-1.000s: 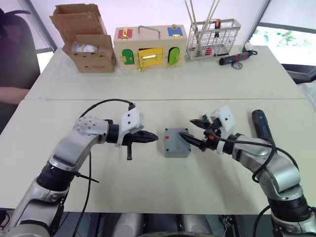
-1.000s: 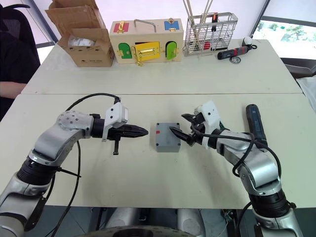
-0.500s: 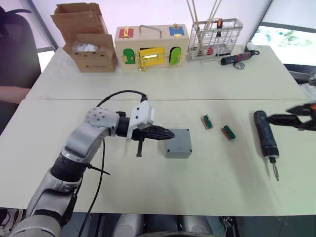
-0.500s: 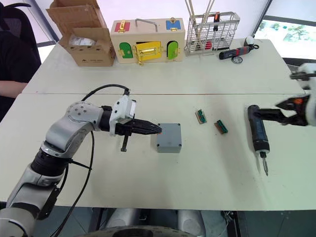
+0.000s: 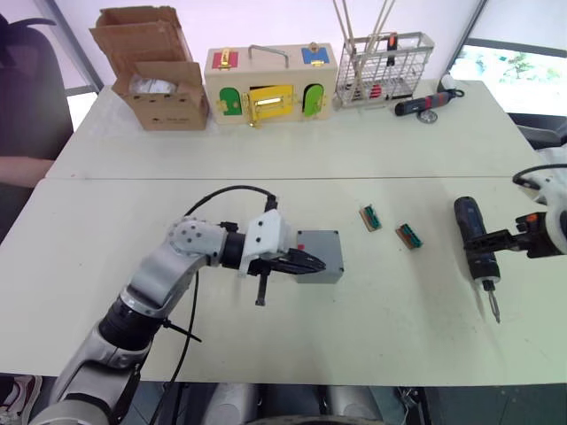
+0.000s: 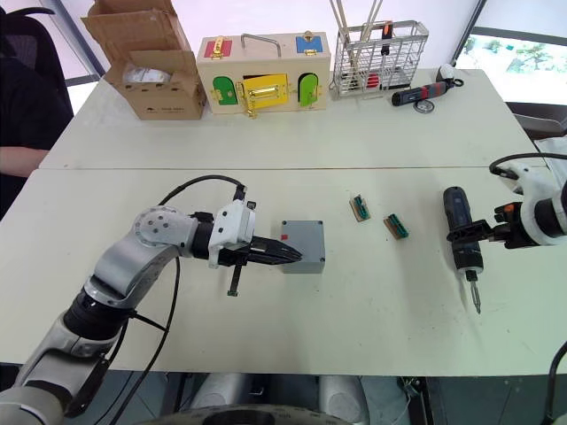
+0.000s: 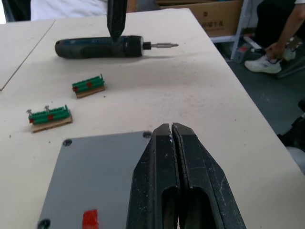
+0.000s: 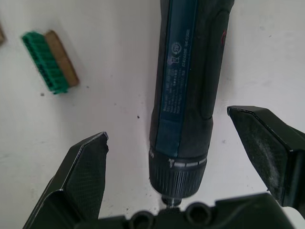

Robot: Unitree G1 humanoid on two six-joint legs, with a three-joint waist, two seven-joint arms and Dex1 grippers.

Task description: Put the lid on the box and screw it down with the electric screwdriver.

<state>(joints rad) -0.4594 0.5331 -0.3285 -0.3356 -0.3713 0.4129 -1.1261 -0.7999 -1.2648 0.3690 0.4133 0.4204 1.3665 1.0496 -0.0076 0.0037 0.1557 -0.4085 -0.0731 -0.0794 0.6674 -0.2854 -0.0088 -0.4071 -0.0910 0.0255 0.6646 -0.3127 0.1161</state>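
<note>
The grey box (image 5: 324,262) stands mid-table. The flat grey lid (image 7: 95,176), with corner screw holes and a small red mark, lies on top of it. My left gripper (image 5: 317,266) is shut, and its fingertips (image 7: 170,130) rest over the lid's near edge. The black electric screwdriver (image 5: 467,217) lies on the table to the right, its bit pointing toward the front edge. My right gripper (image 8: 167,124) is open, with one finger on each side of the screwdriver's body (image 8: 190,62) and a gap on both sides.
Two green terminal blocks (image 5: 370,218) (image 5: 408,235) lie between the box and the screwdriver. Along the far edge are a cardboard box (image 5: 155,80), a wooden box with coloured doors (image 5: 270,84), a wire rack (image 5: 383,69) and a black-and-red hand tool (image 5: 425,102). A person sits far left (image 5: 18,168).
My right gripper left the box, swung right and came down astride the electric screwdriver. My left gripper slid right, from beside the box to over the lid.
</note>
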